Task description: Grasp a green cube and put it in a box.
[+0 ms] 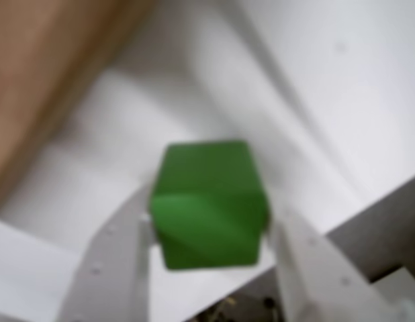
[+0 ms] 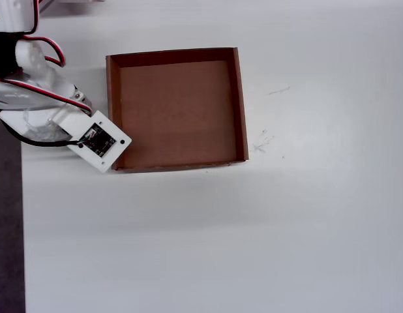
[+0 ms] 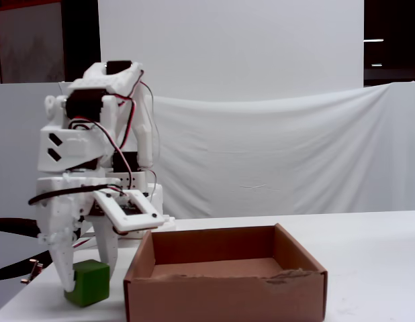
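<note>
Wrist view shows the white two-finger gripper [image 1: 211,231] pinching the small bright-green cube [image 1: 209,203] between both fingers. Fixed view shows this cube [image 3: 88,283] on the white table [image 3: 375,268], just left of the shallow brown cardboard box [image 3: 224,292], outside it.

Your wrist view is soft all over: the green cube [image 1: 209,204] has fuzzy edges and the box [image 1: 46,87] wall at upper left is a brown smear. Your overhead view is sharp and evenly bright, the white worktop [image 2: 306,222] close to washed out, with a faint grey shadow band below the box [image 2: 177,107]. Your fixed view is dimmer and a little grainy, dark at the upper corners, with soft shadow inside the box [image 3: 224,282].
</note>
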Tool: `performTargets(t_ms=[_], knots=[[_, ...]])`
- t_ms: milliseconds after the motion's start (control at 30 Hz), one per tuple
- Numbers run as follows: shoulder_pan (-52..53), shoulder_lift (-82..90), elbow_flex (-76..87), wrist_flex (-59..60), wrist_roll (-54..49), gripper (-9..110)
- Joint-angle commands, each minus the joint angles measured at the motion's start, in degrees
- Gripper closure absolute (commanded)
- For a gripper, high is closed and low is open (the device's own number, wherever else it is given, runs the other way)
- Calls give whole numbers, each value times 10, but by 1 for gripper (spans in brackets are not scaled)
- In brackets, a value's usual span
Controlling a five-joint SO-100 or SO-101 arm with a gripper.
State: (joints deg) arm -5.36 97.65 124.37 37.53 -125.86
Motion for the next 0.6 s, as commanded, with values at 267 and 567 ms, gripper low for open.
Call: performTargets(t_ms=[267, 567], knots=[[-11, 134, -80, 149, 11, 89], [-112, 207, -113, 201, 117, 89]])
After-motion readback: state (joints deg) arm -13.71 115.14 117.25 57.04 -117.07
